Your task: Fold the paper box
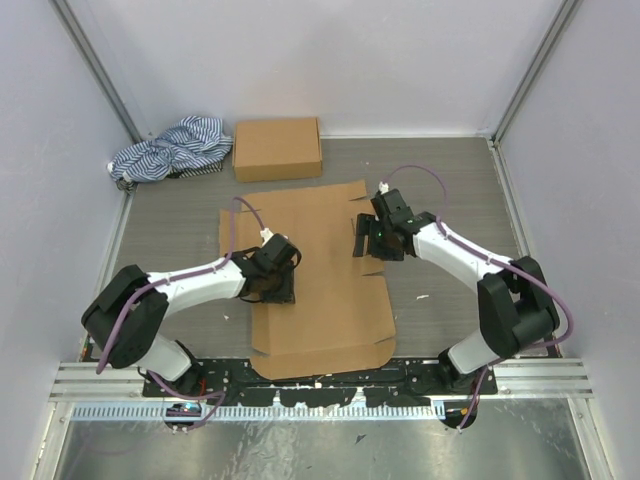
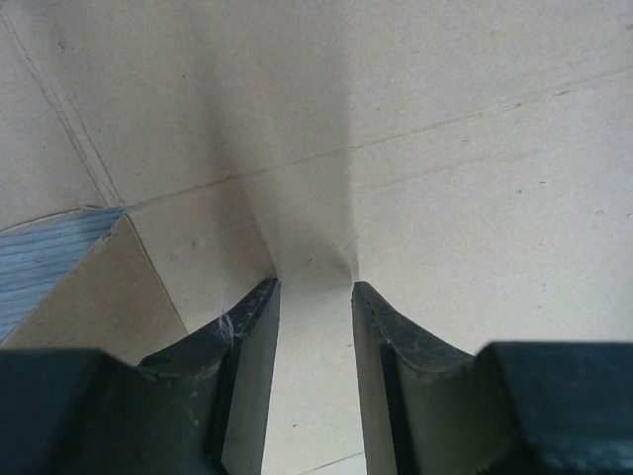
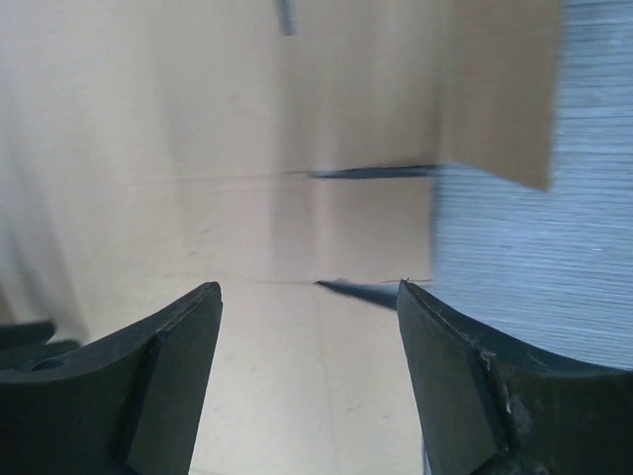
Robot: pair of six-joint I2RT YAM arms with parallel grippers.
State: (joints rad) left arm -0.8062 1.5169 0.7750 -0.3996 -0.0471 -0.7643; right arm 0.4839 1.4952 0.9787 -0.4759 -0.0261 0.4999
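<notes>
The paper box (image 1: 320, 300) lay as a flat, unfolded cardboard sheet on the bench (image 1: 450, 190). Its long axis ran straight away from the arm bases, and both hands were over it. The left hand (image 1: 275, 272) was low over the sheet's left-of-centre panel. Its jaws were partly apart with nothing between them, and bare cardboard showed in the gap. A scored crease crossed just ahead of its fingertips, and the sheet's left edge lay just off to its left. From the wrist view, whether the tips were pressing on the cardboard could not be told.

The right hand (image 1: 372, 240) hovered at the sheet's right edge with its jaws wide apart and empty. The side flap (image 3: 495, 89) lay ahead and to the right of its fingertips, set off from the neighbouring panels by two narrow slits running across the view. Bare bench showed beyond the flap's outer edge.

The coming move likely turned on that flap. It lay on the right hand's side, just in front of the open jaws, while the left hand was well apart from it, across the width of the sheet. That left the left hand better placed to pin the middle panel flat.
</notes>
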